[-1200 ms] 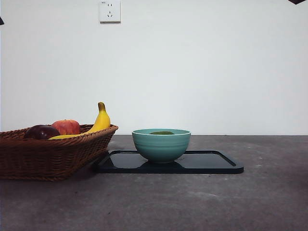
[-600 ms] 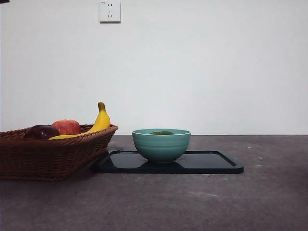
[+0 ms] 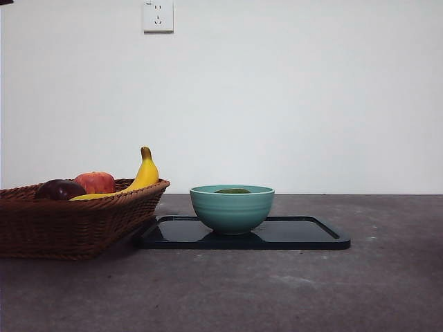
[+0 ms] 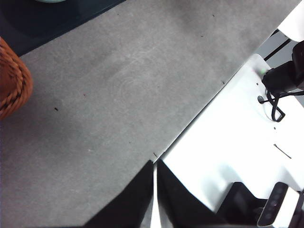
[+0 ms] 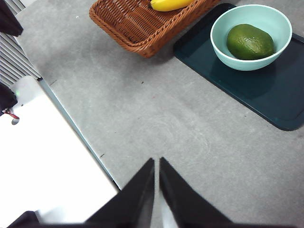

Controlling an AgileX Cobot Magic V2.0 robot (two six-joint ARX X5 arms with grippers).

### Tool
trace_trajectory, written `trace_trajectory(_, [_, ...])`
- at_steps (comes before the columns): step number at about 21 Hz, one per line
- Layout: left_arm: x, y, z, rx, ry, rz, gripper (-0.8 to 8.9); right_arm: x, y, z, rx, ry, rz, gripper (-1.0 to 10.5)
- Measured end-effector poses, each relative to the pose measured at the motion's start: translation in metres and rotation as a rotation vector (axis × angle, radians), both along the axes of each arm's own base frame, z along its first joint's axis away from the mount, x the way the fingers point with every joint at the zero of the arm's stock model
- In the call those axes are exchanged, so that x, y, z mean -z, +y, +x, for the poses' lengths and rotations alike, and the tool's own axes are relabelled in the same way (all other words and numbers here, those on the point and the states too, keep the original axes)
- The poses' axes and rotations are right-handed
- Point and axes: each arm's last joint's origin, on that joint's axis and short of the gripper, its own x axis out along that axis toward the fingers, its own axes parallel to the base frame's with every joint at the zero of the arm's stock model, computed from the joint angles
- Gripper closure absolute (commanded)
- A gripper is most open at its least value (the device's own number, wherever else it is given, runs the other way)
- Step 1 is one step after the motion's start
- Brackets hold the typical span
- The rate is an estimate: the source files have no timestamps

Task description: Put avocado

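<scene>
1. The basket (image 3: 76,218) fills the table's (image 3: 291,290) left side; its banana (image 3: 144,173) stands well above the rim, with an apple (image 3: 95,182) and a dark fruit (image 3: 60,189) beside it.
2. The tray (image 3: 304,235) lies mid-table, touching or almost touching the basket, so nothing could pass between them.
3. The bowl (image 3: 232,209) stands at about the middle of the tray and is open from above; the avocado (image 5: 250,42) lies inside it.
4. The tray's right end is bare and low.
5. The table's front strip and right side lie open.
6. Both grippers (image 4: 154,190) (image 5: 156,190) hang near the front edge, jaws closed, well apart from everything.
</scene>
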Motion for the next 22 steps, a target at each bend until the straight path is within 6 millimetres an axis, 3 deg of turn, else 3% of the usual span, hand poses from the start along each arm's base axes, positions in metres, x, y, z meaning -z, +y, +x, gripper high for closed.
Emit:
trace_trajectory(2, [-0.004,0.003,0.000,0.020,-0.104,0.010,8.05,0.000,0.000,0.000,0.000,0.000,0.000,9.4])
trace_trajectory(6, [-0.037,0.024,0.003,-0.087,-0.671,-0.098,8.05,0.000,0.000,0.000,0.000,0.000,0.000,9.4])
trace_trajectory(8, [-0.040,0.038,-0.002,-0.215,-0.909,-0.106,8.05,0.000,0.000,0.000,0.000,0.000,0.000,9.4])
trace_trajectory(11, [-0.018,0.058,-0.014,-0.475,-1.125,-0.019,8.05,0.000,0.000,0.000,0.000,0.000,0.000,9.4])
trace_trajectory(14, [0.022,0.069,-0.021,-0.646,-1.178,0.062,8.05,0.000,0.000,0.000,0.000,0.000,0.000,9.4])
trace_trajectory(22, [0.097,0.075,-0.023,-0.720,-1.108,0.091,8.05,0.000,0.000,0.000,0.000,0.000,0.000,9.4])
